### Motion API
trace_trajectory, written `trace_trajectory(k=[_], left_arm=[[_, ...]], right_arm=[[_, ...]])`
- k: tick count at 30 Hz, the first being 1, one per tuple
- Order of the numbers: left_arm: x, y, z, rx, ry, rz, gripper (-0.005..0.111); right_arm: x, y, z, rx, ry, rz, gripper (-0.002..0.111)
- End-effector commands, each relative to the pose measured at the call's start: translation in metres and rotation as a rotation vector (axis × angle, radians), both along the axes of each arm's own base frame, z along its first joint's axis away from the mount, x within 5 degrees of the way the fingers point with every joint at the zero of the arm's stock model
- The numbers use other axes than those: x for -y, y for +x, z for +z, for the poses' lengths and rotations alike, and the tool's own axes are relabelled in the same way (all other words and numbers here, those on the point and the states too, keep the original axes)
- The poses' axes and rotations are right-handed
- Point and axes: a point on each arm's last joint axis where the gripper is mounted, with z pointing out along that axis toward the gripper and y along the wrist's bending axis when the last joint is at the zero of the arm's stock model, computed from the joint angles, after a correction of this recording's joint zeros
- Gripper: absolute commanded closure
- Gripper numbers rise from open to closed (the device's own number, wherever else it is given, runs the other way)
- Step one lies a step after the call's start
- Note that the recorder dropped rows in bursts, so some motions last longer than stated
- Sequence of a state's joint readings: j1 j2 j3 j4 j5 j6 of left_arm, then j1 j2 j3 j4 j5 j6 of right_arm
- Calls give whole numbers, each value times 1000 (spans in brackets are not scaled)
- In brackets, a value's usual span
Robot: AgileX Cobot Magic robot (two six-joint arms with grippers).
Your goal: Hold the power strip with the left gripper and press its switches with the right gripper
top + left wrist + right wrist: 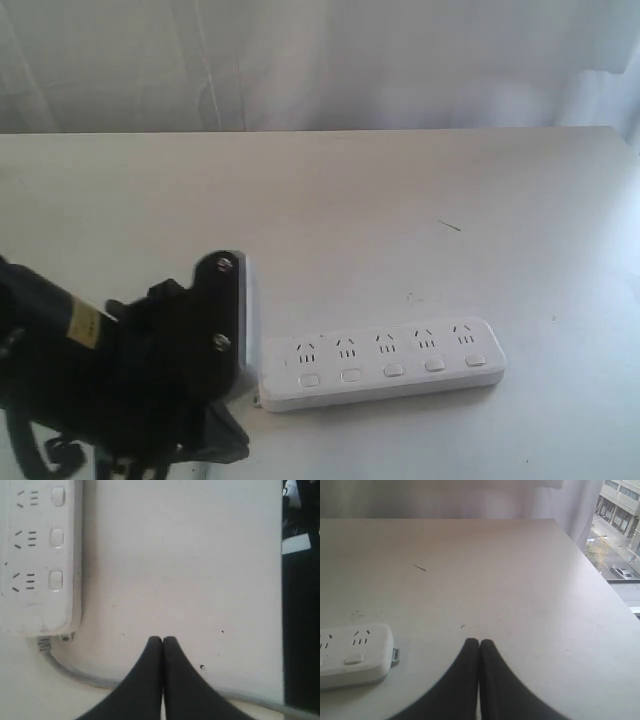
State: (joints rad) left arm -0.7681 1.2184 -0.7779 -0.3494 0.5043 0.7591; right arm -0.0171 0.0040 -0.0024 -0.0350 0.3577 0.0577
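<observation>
The white power strip (pixel 385 362) lies flat on the table at the front middle, with its five switches (pixel 393 370) in a row along its near side. My left gripper (pixel 226 268) stands just beyond the strip's left end, shut on nothing and not touching it. The left wrist view shows those shut jaws (pixel 162 640) beside the strip's cord end (pixel 40 555), three switches (pixel 56 537) and the grey cord (pixel 75 672). My right gripper (pixel 479 642) is shut and empty, off the strip's other end (pixel 355 652). It is outside the exterior view.
The white table (pixel 400 220) stretches far behind the strip, with a pale curtain beyond it. The left wrist view shows the table's edge, with dark space (pixel 300 630) past it. A window (pixel 620 540) lies beyond the table's right edge.
</observation>
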Motion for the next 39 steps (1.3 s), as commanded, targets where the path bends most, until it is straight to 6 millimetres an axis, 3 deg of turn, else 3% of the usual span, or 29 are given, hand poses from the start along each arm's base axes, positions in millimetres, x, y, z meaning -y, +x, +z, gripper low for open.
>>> trace_trajectory(k=[1, 3, 6, 13, 18, 21, 24, 32, 34, 37, 39], left_arm=[[30, 12, -2, 124, 120, -102, 85], [37, 20, -1, 133, 131, -89, 58], [42, 28, -5, 167, 141, -86, 42], [52, 40, -23, 170, 153, -48, 41], [59, 51, -25, 136, 142, 16, 41], [62, 67, -21, 137, 134, 57, 41], [63, 80, -30, 107, 173, 75, 41], [59, 76, -36, 57, 237, 73, 41], [59, 76, -37, 54, 240, 73, 32], [59, 76, -37, 67, 240, 56, 3], [60, 77, -37, 68, 238, 57, 2]], right_arm=[[0, 0, 0, 8, 4, -4, 108], [0, 0, 0, 8, 4, -4, 108], [0, 0, 0, 8, 4, -4, 108], [0, 0, 0, 8, 4, -4, 108], [0, 0, 0, 8, 2, -4, 108], [0, 0, 0, 8, 2, -4, 108], [0, 0, 0, 8, 2, -4, 108], [0, 0, 0, 8, 2, -4, 108], [0, 0, 0, 8, 2, -4, 108], [0, 0, 0, 8, 2, -4, 108], [0, 0, 0, 8, 2, -4, 108]])
